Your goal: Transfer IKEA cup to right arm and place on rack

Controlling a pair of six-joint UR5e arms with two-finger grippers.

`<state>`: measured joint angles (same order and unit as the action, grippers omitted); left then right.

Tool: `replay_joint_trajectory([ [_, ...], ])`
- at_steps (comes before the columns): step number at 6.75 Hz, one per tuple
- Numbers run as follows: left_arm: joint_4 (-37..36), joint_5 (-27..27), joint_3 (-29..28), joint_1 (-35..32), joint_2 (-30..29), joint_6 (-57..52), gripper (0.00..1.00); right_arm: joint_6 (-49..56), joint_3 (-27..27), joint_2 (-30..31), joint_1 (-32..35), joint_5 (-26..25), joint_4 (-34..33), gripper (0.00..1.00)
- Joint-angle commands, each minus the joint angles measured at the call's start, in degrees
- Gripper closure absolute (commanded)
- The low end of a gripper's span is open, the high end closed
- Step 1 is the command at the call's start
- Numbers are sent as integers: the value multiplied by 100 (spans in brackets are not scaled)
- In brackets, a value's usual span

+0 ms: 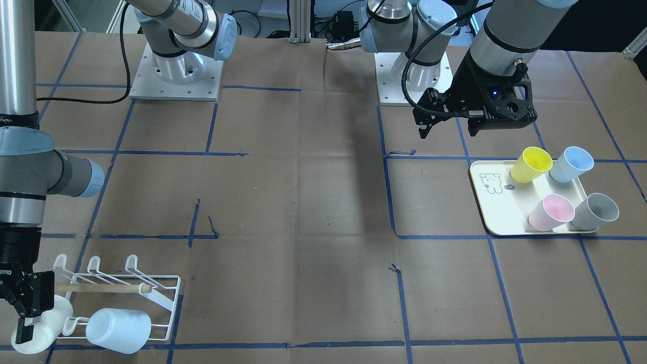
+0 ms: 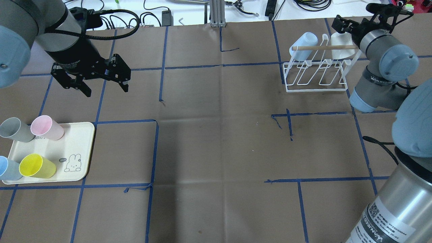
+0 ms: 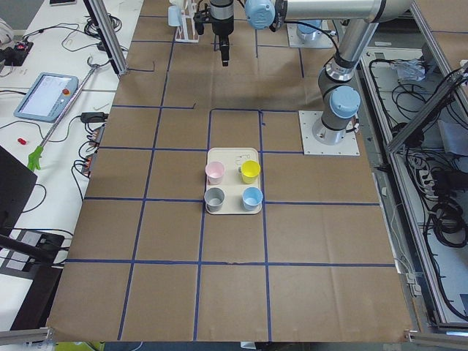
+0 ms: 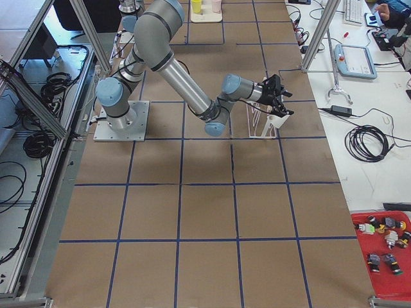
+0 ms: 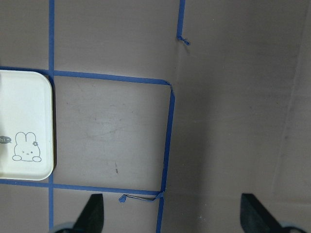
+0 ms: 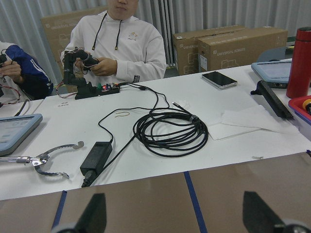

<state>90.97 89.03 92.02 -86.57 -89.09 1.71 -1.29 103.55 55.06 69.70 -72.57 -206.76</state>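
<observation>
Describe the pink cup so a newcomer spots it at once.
Find the cream tray with the bunny drawing, on the robot's left. Of its four cups, the pink cup stands in the row farther from the robot, beside the grey cup; the only pink one.

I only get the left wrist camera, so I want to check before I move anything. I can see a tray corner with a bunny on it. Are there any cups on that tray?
Observer: Yes, four sit on the tray: a pink cup, a grey cup, a yellow cup and a blue cup.
Operator: Where is the rack they go on?
Observer: The white wire rack is on the other side of the table, on the robot's right.
Operator: Is it empty?
Observer: No, a pale blue cup and a white cup are on it.
</observation>
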Motion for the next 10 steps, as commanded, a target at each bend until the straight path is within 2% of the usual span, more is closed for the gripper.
replay_joint_trajectory([
  [1, 0, 0, -17, 0, -3, -13, 1, -47, -80, 468, 17, 6, 134, 0],
  [4, -9, 0, -17, 0, -3, -13, 1, 24, -72, 1522, 201, -2, 1432, 0],
  [5, -9, -9, -26, 0, -3, -13, 1, 24, -81, 1873, 367, -2, 2098, 0],
  [8, -26, -9, -26, 0, -3, -13, 1, -2, -98, 2885, 859, 6, 5241, 0],
  [10, -26, -9, -8, 0, -3, -13, 1, -38, -378, 3072, 1359, 6, 6938, 0],
])
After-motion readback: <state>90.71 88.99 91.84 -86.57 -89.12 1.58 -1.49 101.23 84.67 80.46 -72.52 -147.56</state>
